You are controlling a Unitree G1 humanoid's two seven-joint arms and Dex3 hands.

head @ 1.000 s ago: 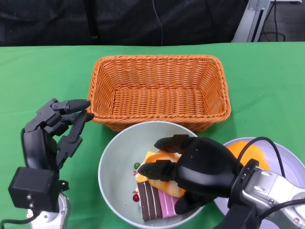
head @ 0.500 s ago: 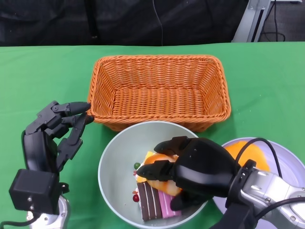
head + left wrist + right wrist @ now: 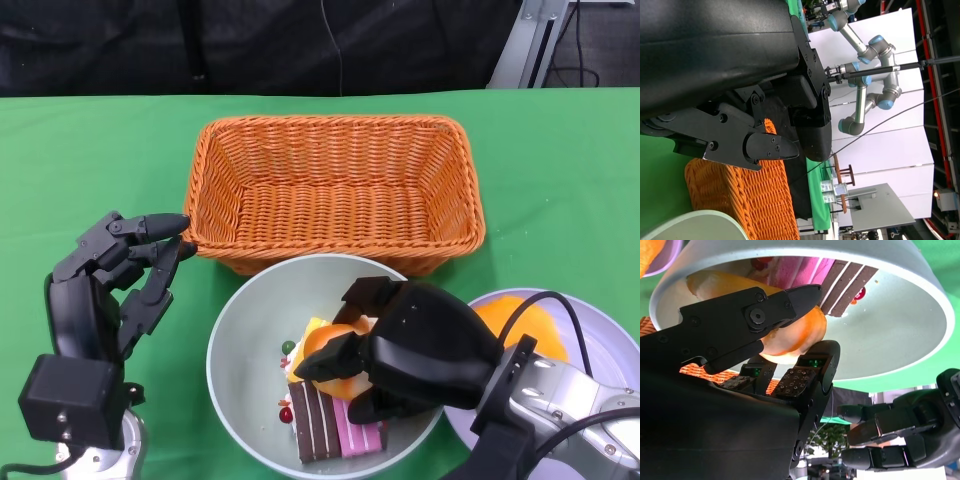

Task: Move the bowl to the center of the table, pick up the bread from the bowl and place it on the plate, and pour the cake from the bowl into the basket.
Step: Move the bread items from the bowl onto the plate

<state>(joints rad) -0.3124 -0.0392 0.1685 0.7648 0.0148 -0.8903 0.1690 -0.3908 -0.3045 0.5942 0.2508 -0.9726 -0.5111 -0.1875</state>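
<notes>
The pale green bowl [image 3: 232,335] stands at the table's front, just before the basket. In it lie an orange bread [image 3: 330,352] and a brown and pink striped cake slice [image 3: 322,425]. My right hand [image 3: 420,350] reaches into the bowl from the right and grips the bread. In the right wrist view the bread [image 3: 797,335] sits between the thumb above and the fingers [image 3: 800,377] below, with the cake [image 3: 840,275] beside it in the bowl [image 3: 890,315]. My left hand [image 3: 115,275] hovers left of the bowl, fingers apart, holding nothing. The lavender plate [image 3: 605,345] lies at the right.
An orange wicker basket [image 3: 335,190] stands behind the bowl, with nothing in it. An orange item [image 3: 520,322] lies on the plate, partly behind my right hand. The tips of my left hand are close to the basket's near left corner [image 3: 740,190]. Green cloth covers the table.
My right hand's fingers have curled in around the bread and the hand has sunk a little deeper into the bowl. The left hand has hardly moved.
</notes>
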